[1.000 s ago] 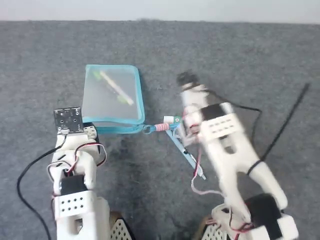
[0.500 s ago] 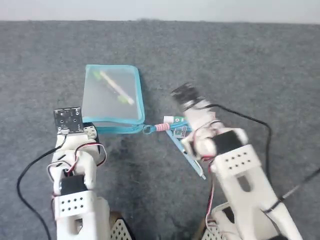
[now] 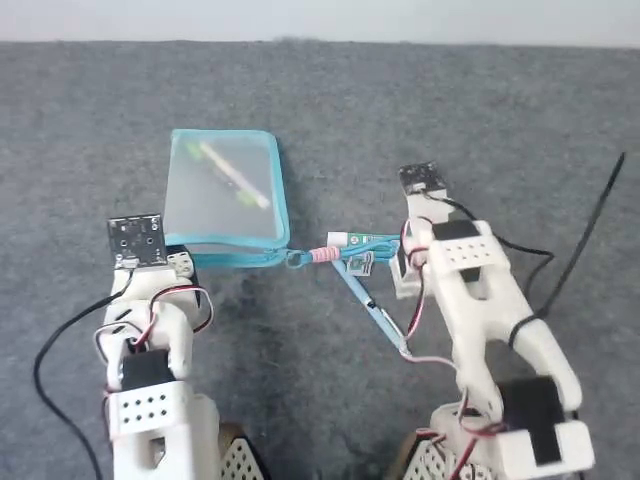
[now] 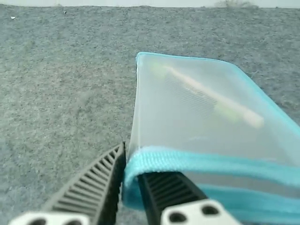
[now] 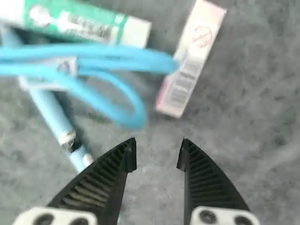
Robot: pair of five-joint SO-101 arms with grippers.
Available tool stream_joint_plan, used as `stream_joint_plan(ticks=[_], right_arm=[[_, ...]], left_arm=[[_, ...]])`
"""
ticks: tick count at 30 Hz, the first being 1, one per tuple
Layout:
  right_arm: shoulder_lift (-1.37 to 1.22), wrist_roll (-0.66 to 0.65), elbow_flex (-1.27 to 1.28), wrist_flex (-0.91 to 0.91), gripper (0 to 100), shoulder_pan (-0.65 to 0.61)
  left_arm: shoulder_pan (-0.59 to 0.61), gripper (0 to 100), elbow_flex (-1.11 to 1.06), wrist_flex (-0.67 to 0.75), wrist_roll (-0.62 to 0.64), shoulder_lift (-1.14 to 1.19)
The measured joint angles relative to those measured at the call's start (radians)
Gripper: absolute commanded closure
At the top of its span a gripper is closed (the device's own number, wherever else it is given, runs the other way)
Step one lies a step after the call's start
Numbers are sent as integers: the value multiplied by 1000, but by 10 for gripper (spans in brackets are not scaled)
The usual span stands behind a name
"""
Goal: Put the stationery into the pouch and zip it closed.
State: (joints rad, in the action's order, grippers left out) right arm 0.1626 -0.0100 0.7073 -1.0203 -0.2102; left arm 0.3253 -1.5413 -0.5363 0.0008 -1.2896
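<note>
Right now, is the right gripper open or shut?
Open: the right gripper shows its jaws apart, holding nothing, just short of the blue cord.

Grey carpet [image 3: 480, 110] w/ pouch [image 3: 222, 195] & stationery [image 3: 352, 240].

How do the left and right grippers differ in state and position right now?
The left gripper is shut on the pouch's teal zipper edge; the right gripper is open and holds nothing. The left gripper sits at the pouch's corner, while the right gripper hangs over the loose blue pen and pink-and-white packet. Both have black ribbed fingers.
</note>
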Motion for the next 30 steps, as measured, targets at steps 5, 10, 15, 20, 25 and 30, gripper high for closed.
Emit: stream_joint_plan(ticks=[5,10,15,20,25,30], right_arm=[[-43,52,-29,95,843,44],[-77,61,-31,167,846,40],[-153,61,-32,222,847,40],[-181,61,-32,226,899,40],[-181,61,-32,226,975,49],[-183,55,-71,152,991,64]], left_arm=[[0,988,0,0,0,0],[0,988,0,0,0,0],[0,988,0,0,0,0],[0,988,0,0,0,0],[0,988,0,0,0,0],[0,988,0,0,0,0]])
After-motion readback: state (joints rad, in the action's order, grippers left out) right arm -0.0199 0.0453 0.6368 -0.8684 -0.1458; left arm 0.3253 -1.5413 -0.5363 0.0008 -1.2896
